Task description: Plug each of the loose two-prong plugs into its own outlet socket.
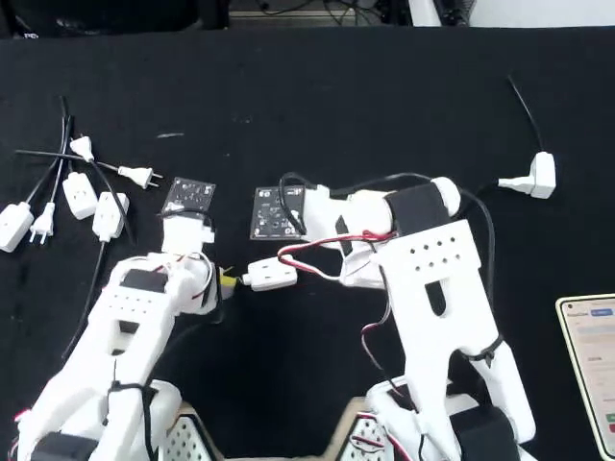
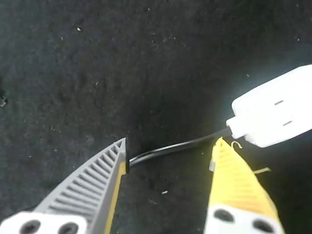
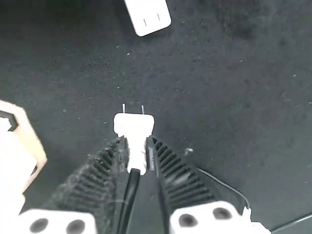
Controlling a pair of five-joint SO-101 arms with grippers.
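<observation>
My right gripper (image 3: 134,144) is shut on a white two-prong plug (image 3: 134,124). Its prongs point at a white outlet socket (image 3: 146,17) a short way ahead, with a gap of bare mat between them. That socket (image 1: 269,276) lies mid-table between the two arms. My left gripper (image 2: 170,145) stands open, its grey and yellow fingers on either side of the socket's black cable (image 2: 165,150), just behind the socket (image 2: 273,119), whose two slots show. From above, the left gripper (image 1: 226,280) sits just left of the socket.
Several loose plugs and sockets with black cables (image 1: 77,192) lie in a cluster at the far left. Another white plug (image 1: 533,178) lies at the right. Two small dark boards (image 1: 187,197) (image 1: 277,211) sit on the arms' wrists. A phone (image 1: 591,365) lies at the right edge.
</observation>
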